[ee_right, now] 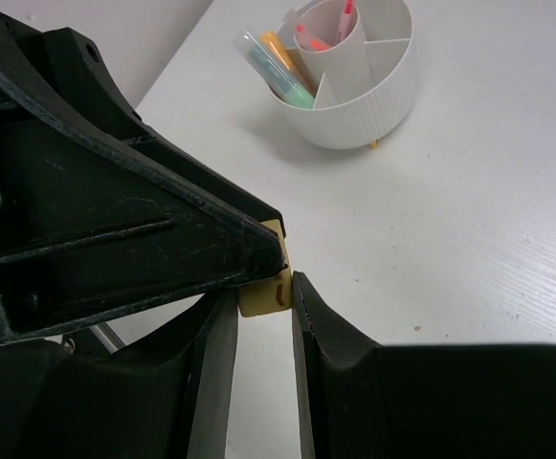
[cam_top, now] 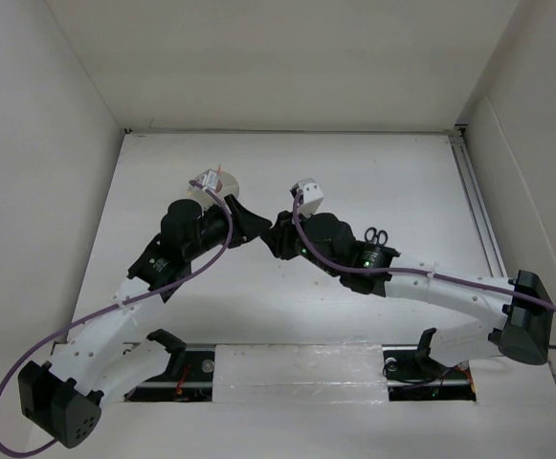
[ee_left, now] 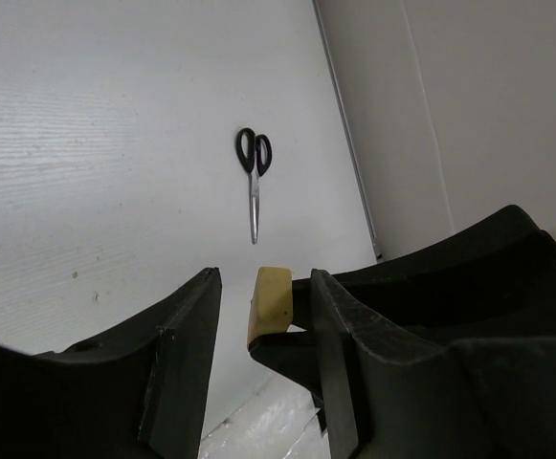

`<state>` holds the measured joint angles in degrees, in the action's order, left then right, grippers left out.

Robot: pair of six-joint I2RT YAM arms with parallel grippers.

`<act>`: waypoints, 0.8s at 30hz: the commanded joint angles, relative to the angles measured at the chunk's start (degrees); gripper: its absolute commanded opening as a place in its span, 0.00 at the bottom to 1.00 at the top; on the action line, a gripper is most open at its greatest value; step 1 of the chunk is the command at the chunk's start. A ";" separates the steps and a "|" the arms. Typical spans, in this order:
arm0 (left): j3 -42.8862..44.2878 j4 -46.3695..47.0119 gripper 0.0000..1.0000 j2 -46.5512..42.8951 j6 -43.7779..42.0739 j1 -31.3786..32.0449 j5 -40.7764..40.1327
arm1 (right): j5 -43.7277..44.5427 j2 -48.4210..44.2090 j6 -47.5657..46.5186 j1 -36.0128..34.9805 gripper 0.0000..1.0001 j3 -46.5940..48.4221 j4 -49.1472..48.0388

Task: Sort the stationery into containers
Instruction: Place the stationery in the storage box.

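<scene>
The two grippers meet tip to tip above the middle of the table. My right gripper is shut on the tiny tan eraser, also seen in the left wrist view. My left gripper is open, with its fingers on either side of the eraser and a gap on its left. In the top view the left gripper and right gripper hide the eraser. The black-handled scissors lie flat just behind the right arm, also in the left wrist view. The white divided cup holds orange and green highlighters and pink pens.
In the top view the cup shows only partly behind the left wrist. White walls enclose the table on the left, back and right. A rail runs along the right edge. A taped strip lies between the arm bases.
</scene>
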<state>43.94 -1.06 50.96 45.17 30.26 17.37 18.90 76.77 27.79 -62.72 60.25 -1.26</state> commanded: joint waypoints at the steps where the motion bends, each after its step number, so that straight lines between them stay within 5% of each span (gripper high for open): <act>1: -0.17 2.03 0.37 -0.07 -0.69 -0.11 -0.40 | 1.75 -0.22 -0.46 -0.39 0.00 2.86 -2.52; 12: -0.70 3.69 0.35 2.21 -0.69 -0.11 2.58 | 2.29 -0.75 -0.46 -0.39 0.00 3.38 -2.52; 20: 0.44 2.64 0.01 3.26 -1.74 -0.11 3.11 | 4.04 -0.23 0.07 -0.39 0.00 3.38 -2.52; 24: 1.66 2.11 0.00 4.67 -1.75 -0.11 5.30 | 4.04 0.31 0.07 -0.39 0.00 3.91 -2.52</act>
<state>43.90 1.48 54.26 44.62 30.24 19.88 20.80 77.01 27.83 -62.76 60.34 0.03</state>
